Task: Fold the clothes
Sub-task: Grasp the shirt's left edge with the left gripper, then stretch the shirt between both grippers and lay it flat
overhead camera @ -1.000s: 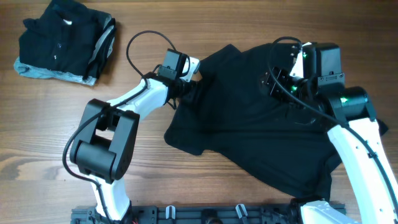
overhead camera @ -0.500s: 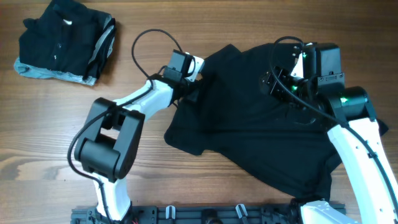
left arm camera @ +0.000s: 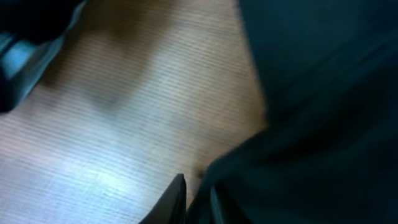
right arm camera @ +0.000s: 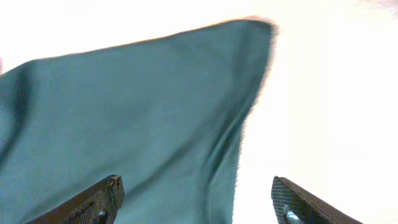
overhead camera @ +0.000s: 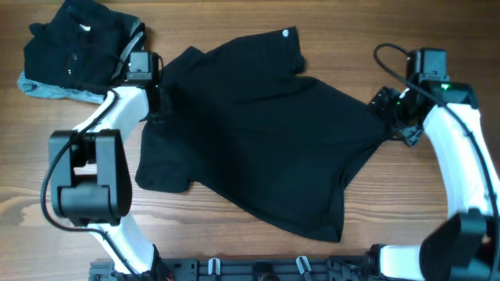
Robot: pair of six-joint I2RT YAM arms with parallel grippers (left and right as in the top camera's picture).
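A black short-sleeved shirt [overhead camera: 250, 140] lies spread across the middle of the wooden table, its collar end at the top. My left gripper [overhead camera: 155, 101] is at the shirt's left shoulder edge. In the left wrist view its fingertips [left arm camera: 196, 186] stand close together, shut on a fold of the black cloth [left arm camera: 323, 124]. My right gripper [overhead camera: 388, 109] is at the shirt's right edge. Its jaws [right arm camera: 196, 182] stand wide open, and the cloth's edge [right arm camera: 124, 106] lies loose between and beyond them.
A pile of folded clothes [overhead camera: 74, 55], black over grey and light blue, sits at the far left corner, right beside my left arm. Bare wood [overhead camera: 437, 47] shows around the shirt. A black rail [overhead camera: 258, 269] runs along the near edge.
The shirt has been dragged left. My left gripper moved left towards the folded pile and closed on the cloth. My right gripper moved right to the shirt's edge.
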